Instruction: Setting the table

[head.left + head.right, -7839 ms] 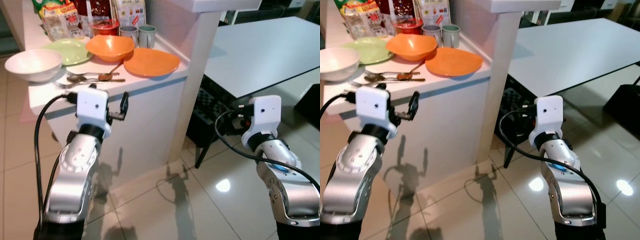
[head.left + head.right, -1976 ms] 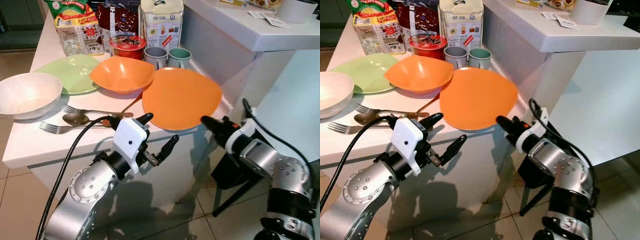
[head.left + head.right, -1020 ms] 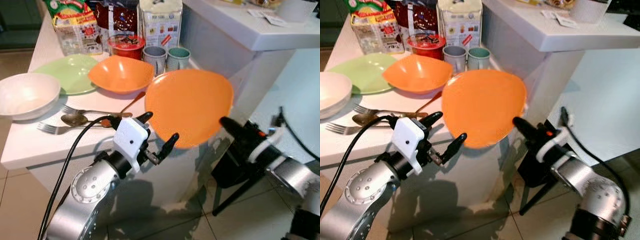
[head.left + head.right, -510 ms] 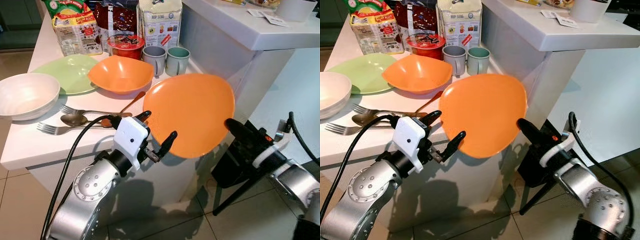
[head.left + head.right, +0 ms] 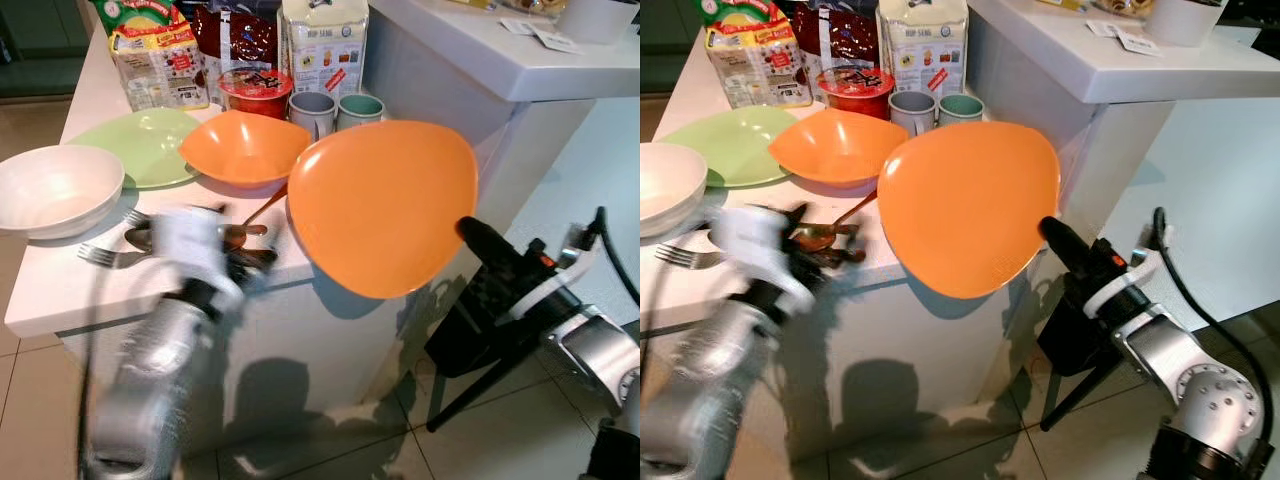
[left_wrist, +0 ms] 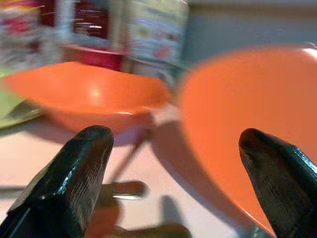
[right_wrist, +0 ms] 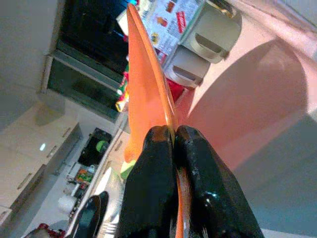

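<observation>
Right gripper (image 5: pixel 470 232) pinched on the rim of the orange plate (image 5: pixel 382 205); wrist view shows both fingers (image 7: pixel 148 198) clamped on the edge. Plate is off the counter, tilted up nearly on edge, hanging past the white counter (image 5: pixel 50 290) corner, face toward the camera.

Left gripper (image 6: pixel 168 183) spread wide, holding nothing, low over the counter by the cutlery; that arm is motion-blurred in the head views.

Clutter on the counter: orange bowl (image 5: pixel 245 148) just behind the plate, green plate (image 5: pixel 140 145), white bowl (image 5: pixel 58 190), fork (image 5: pixel 680 257) and spoons (image 5: pixel 825 240), two mugs (image 5: pixel 315 108), red tub (image 5: pixel 252 90), food packets (image 5: pixel 322 40) at the back. Raised white ledge (image 5: pixel 480 50) sits just right of the plate
</observation>
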{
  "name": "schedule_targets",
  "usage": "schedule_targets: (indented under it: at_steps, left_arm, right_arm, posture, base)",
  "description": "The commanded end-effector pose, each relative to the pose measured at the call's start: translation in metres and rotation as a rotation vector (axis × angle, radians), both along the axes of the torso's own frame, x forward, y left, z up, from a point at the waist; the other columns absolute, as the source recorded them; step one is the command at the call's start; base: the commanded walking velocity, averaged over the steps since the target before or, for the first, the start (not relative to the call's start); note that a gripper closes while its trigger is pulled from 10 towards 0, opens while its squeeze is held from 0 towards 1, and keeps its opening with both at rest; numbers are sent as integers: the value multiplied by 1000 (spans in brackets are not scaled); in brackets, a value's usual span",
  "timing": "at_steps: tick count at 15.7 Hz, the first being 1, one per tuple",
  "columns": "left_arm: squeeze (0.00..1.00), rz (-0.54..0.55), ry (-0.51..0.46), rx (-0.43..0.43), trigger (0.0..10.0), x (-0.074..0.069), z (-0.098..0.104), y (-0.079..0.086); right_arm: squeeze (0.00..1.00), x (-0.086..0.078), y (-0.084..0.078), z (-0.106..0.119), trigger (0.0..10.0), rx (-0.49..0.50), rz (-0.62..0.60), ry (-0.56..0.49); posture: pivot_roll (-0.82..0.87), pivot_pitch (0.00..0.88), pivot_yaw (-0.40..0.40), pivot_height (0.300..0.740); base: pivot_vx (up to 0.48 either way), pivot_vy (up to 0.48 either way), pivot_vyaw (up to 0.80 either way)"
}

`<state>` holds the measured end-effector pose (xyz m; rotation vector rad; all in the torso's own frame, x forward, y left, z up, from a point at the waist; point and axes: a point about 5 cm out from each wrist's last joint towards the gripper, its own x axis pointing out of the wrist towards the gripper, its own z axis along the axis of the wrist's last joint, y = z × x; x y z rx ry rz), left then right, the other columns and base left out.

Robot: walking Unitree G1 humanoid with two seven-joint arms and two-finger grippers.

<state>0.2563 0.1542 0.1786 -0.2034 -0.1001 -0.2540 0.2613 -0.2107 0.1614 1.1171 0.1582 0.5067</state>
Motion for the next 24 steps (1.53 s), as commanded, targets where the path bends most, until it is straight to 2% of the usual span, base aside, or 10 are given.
schedule_targets:
  at_steps: [1, 4, 5, 6, 10, 12, 14, 17, 21, 24]
  left_arm:
    - [1000, -4, 33, -87, 10000, 1, -4, 2]
    - [1000, -82, 55, -268, 10000, 1, -4, -2]
    - [227, -131, 56, -332, 10000, 1, 0, -7]
    - [0, -183, 33, -400, 10000, 0, 7, -10]
    - [0, -248, -49, -541, 10000, -2, 26, -8]
    - [0, -241, 7, -502, 10000, -3, 14, -8]
    - [0, -232, 25, -518, 10000, -3, 10, -7]
    - [0, -281, 8, -583, 10000, -4, 17, -11]
    - [0, -381, 10, -596, 10000, -11, 20, -26]
    - [0, -426, 6, -590, 10000, -13, 22, -29]
  right_arm:
    - [0, -5, -6, 18, 0, 33, 2, -112]
    - [0, -11, -6, 23, 0, 58, 35, -161]
    - [0, -14, -4, 25, 0, 63, 51, -179]
    - [0, -15, -3, 26, 0, 64, 59, -186]
    - [0, -18, 1, 28, 0, 83, 72, -198]
    - [0, -19, 3, 28, 0, 99, 84, -204]
    - [0, -20, 4, 28, 0, 108, 90, -208]
    - [0, -21, 10, 29, 0, 124, 126, -208]
    - [0, -22, 18, 21, 0, 130, 158, -178]
    - [0, -21, 18, 20, 0, 137, 158, -172]
  posture:
    - [-33, 0, -78, 740]
    - [-34, 0, -70, 740]
    - [-36, 0, -67, 740]
    - [-38, 0, -64, 740]
    - [-40, 0, -57, 740]
    - [-40, 0, -57, 740]
    - [-39, 0, -56, 740]
    - [-36, 0, -58, 740]
    - [-37, 0, -58, 740]
    - [-37, 0, -55, 740]
  base:
    - [0, 0, 0]
    - [0, 0, 0]
    - [0, 0, 0]
    - [0, 0, 0]
    - [0, 0, 0]
    - [0, 0, 0]
    - [0, 0, 0]
    - [0, 0, 0]
    - [0, 0, 0]
    - [0, 0, 0]
